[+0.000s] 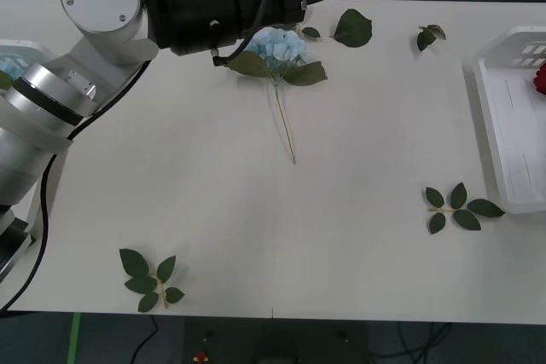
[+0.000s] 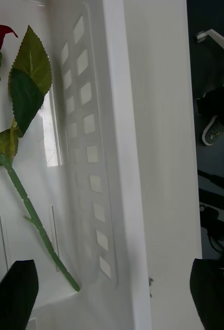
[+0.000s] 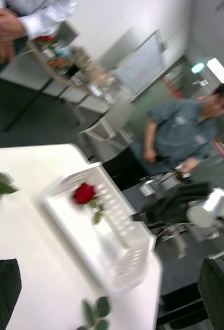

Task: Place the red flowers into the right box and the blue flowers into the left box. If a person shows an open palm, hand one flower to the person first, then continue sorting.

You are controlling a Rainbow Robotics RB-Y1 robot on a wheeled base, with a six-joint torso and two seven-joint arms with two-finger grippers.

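Nearest the robot, a loose leaf sprig lies at the front edge of the table, and a second sprig lies just beside the right box, the white tray at the table's right side. One of the red flowers already lies in that tray, its stem running along the floor of the tray.

The right hand hovers over the tray's slotted long wall with its fingers apart and nothing between them (it looks done with its rose and has no flower within reach).

Farther back, one of the blue flowers lies near the far edge, pale head away from the robot and thin stem pointing back towards the middle of the table. The left arm reaches across to it, and the left hand is over that far area, fingers spread and empty, its camera looking out across the table towards the right tray. The left box peeps out at the far left, beyond the arm.

The step in hand appears to be picking up this blue flower. Doing it well probably means tipping the wrist down, closing on the stem just below the leaves rather than on the fluffy head, and lifting clear before swinging left.
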